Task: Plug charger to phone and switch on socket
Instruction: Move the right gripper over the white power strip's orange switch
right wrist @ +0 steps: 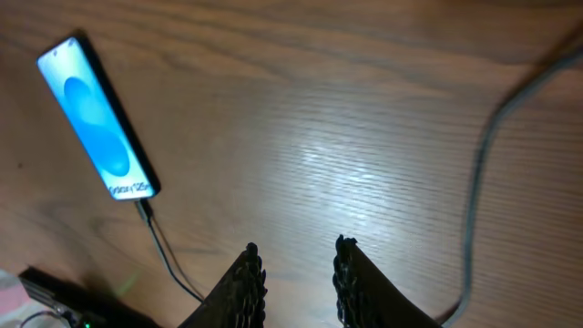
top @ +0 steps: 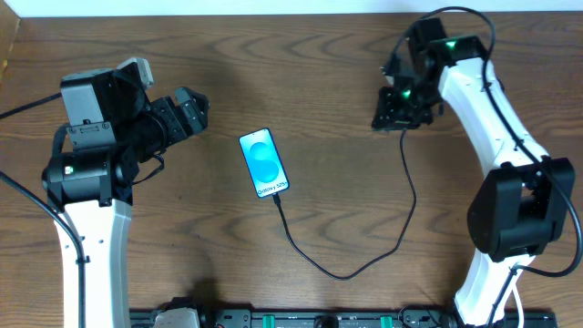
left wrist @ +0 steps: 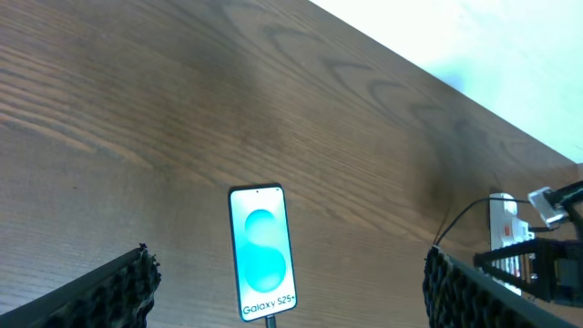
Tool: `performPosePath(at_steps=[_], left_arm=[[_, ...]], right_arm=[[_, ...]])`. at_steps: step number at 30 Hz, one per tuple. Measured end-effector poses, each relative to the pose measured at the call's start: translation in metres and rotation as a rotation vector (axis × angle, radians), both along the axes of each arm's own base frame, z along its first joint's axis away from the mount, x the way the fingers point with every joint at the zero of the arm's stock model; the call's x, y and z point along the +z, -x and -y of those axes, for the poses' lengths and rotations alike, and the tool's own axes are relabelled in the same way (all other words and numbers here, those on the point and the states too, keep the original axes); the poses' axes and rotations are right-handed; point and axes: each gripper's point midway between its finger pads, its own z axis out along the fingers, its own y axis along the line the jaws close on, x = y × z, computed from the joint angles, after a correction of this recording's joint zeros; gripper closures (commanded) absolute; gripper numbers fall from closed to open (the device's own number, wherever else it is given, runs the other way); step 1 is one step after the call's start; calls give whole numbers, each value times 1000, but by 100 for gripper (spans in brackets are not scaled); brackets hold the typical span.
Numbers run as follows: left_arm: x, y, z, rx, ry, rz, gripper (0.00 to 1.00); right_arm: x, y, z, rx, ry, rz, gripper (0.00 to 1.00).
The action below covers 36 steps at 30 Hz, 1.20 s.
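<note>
the right gripper point(right wrist: 296, 266) has its fingers point(right wrist: 244, 284) set narrow with a small bare gap, holding nothing. the left gripper point(top: 193, 111) has its fingers point(left wrist: 118, 292) spread wide and is also empty. in the overhead view the right gripper hangs at the far right of the table point(top: 319, 55), where the black cable ends. the left wrist view shows the socket point(left wrist: 502, 219) there as a white strip just beside that gripper. from the socket the charger point(top: 401, 228) runs down, loops along the near edge and climbs to the phone point(top: 264, 164). the phone lies face up mid-table between the arms, its screen lit cyan, well apart from both grippers. the charger's tip appears seated in the phone's lower edge in all three views, so i judge the plugging step done. what seems left is switching on the socket. i cannot tell the state of its switch, since the right gripper hides it from above and it is too small in the left wrist view.
</note>
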Motion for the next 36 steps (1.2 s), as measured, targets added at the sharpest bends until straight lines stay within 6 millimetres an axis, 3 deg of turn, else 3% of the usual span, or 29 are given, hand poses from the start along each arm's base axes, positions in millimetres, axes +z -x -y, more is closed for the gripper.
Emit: performPosePath(at_steps=[3, 5, 11, 15, 19, 29, 32, 36], left_arm=[[0, 0, 0, 0, 0, 0, 6], [0, 0, 0, 0, 0, 0, 6], [0, 0, 0, 0, 0, 0, 5], [0, 0, 0, 0, 0, 0, 6], [0, 0, 0, 0, 0, 0, 6], [0, 0, 0, 0, 0, 0, 6], [0, 0, 0, 0, 0, 0, 6], [0, 0, 0, 0, 0, 0, 6]], right_arm=[[4, -5, 16, -33, -2, 13, 83], [12, -9, 31, -58, -5, 41, 99], [59, -16, 80, -156, -9, 183, 99], [91, -22, 122, -263, -1, 292, 99], [105, -30, 158, -374, 6, 358, 99], [112, -41, 238, -650, 5, 414, 99], [100, -40, 259, -712, 4, 382, 99], [66, -41, 278, -763, -7, 297, 99]])
